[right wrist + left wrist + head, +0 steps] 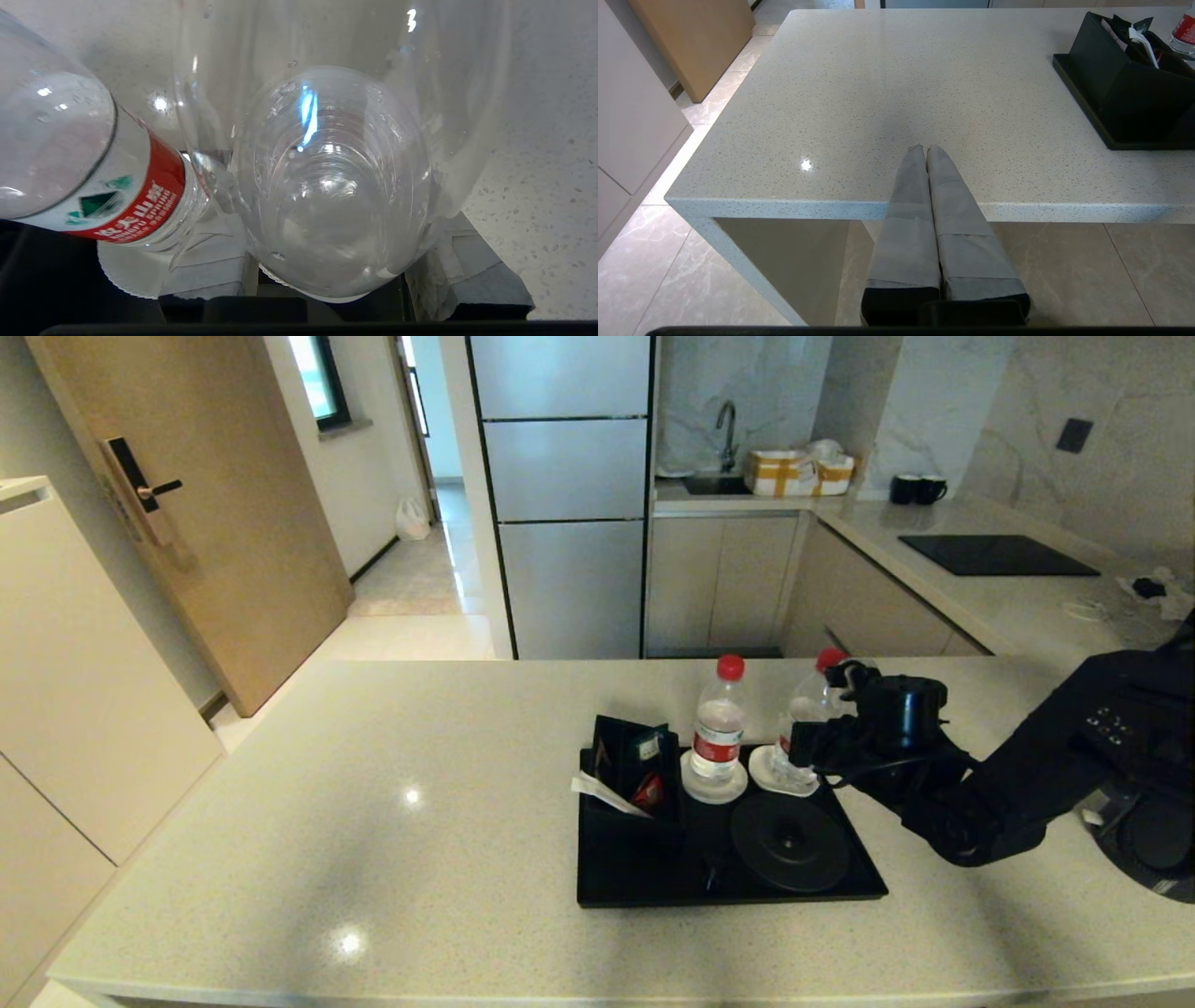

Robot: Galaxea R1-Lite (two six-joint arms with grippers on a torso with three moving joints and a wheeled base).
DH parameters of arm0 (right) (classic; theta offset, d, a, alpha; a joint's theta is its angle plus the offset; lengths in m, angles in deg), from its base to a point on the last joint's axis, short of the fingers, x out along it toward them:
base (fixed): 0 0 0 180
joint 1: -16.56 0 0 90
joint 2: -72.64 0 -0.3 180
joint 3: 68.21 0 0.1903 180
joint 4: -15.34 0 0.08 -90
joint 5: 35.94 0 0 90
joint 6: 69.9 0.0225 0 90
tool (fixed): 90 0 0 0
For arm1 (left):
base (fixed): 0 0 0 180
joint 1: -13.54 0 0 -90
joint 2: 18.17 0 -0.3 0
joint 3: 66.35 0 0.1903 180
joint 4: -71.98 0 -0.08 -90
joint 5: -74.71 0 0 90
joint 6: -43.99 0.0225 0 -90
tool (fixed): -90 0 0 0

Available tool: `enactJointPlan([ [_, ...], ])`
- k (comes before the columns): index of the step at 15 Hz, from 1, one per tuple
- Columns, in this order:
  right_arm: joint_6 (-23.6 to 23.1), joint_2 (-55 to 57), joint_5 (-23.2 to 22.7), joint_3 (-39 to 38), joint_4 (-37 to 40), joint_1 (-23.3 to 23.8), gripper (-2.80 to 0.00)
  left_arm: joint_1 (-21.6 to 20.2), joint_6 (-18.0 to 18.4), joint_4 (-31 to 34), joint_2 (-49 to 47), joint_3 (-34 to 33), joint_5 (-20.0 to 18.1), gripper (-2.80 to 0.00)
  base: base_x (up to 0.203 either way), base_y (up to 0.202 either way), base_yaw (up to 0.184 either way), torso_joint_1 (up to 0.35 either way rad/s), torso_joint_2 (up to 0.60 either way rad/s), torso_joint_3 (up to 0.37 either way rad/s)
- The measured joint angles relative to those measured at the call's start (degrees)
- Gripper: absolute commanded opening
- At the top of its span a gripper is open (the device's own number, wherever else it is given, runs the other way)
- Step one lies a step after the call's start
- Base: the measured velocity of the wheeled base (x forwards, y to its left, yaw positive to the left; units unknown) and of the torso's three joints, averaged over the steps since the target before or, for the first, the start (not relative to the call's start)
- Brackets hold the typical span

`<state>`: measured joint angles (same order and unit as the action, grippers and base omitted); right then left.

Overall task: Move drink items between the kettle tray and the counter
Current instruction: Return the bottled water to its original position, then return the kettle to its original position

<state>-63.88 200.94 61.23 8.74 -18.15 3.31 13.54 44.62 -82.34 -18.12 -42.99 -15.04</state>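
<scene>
Two clear bottles with red caps stand on white saucers at the back of the black kettle tray point(653, 887). My right gripper point(805, 751) is shut on the right bottle point(805, 709), which leans slightly over its saucer point(775, 779). In the right wrist view this bottle point(327, 186) fills the space between the taped fingers point(210, 268), and the other bottle point(93, 172) is close beside it. The left bottle point(719, 733) stands upright and free. The round kettle base disc point(789, 840) is bare; the kettle is out of view. My left gripper point(926, 148) is shut and empty, parked at the counter's point(373, 803) front edge.
A black sachet box point(635, 770) fills the tray's left side, also seen in the left wrist view as the sachet box point(1125, 93). Broad open worktop point(901, 84) lies left of the tray. A black hob point(997, 555) and two dark mugs point(915, 488) are on the far side counter.
</scene>
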Motion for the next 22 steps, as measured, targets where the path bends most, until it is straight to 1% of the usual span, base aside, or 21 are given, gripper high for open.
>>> enactJointPlan([
  [8, -0.02, 0.88, 0.1, 0.29, 1.18, -0.06, -2.8, 0.0, 0.0, -0.02, 0.0, 0.0, 0.0, -2.8, 0.0, 0.0, 0.0, 0.0, 0.0, 0.0],
  [9, -0.05, 0.83, 0.14, 0.27, 1.27, -0.06, 0.0, 0.0, -0.02, 0.0, 0.0, 0.0, 0.04, -2.8, 0.0, 0.0, 0.0, 0.0, 0.0, 0.0],
  [15, 0.01, -0.58, 0.22, -0.57, 2.04, -0.09, 0.0, 0.0, 0.0, -0.02, 0.0, 0.02, 0.02, -2.8, 0.0, 0.0, 0.0, 0.0, 0.0, 0.0],
  [19, 0.2, -4.39, -1.35, -2.97, 2.62, -0.32, 0.0, 0.0, -0.02, -0.02, 0.0, 0.0, 0.0, -2.8, 0.0, 0.0, 0.0, 0.0, 0.0, 0.0],
  [22, 0.31, -8.42, -1.58, -4.98, 4.86, -0.33, 0.0, 0.0, 0.0, -0.02, 0.0, 0.0, -0.02, -2.8, 0.0, 0.0, 0.0, 0.0, 0.0, 0.0],
])
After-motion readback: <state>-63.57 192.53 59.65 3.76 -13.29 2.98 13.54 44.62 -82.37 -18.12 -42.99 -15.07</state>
